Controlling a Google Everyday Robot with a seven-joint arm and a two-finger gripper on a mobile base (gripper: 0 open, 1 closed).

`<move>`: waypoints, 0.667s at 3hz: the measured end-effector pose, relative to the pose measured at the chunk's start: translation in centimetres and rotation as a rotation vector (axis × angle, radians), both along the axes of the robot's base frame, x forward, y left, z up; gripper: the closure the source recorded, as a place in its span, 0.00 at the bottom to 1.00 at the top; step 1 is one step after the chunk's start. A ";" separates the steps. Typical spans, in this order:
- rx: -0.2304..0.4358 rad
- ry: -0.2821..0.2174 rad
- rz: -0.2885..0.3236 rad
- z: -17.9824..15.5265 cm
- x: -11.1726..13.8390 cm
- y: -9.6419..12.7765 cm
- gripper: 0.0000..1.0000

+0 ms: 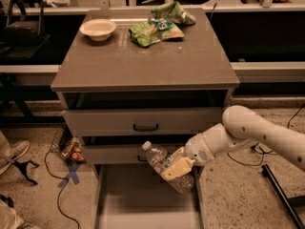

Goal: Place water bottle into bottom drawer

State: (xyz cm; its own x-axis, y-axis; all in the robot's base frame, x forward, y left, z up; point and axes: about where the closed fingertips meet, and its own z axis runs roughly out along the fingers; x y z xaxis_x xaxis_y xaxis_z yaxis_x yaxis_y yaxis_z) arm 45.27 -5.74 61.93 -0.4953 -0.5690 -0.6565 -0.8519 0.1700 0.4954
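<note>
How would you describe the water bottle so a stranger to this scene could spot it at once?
Find the cabinet in the middle, then its open bottom drawer at floor level. Just above that drawer, the gripper holds a tilted bottle, cap up-left. It is the only clear, white-capped thing; the bags and bowl sit on the cabinet top.

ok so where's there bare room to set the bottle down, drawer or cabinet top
The bottom drawer floor is bare between its side rails; the gripper, shut on the tilted water bottle, hangs over its back right part. The cabinet top is free across front and middle; the bowl and snack bags crowd its back edge.
</note>
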 end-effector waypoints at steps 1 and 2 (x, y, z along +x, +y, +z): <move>-0.024 -0.066 -0.055 -3.8 0.6 -0.6 1.00; -0.026 -0.132 -0.136 -10.4 1.8 -1.8 1.00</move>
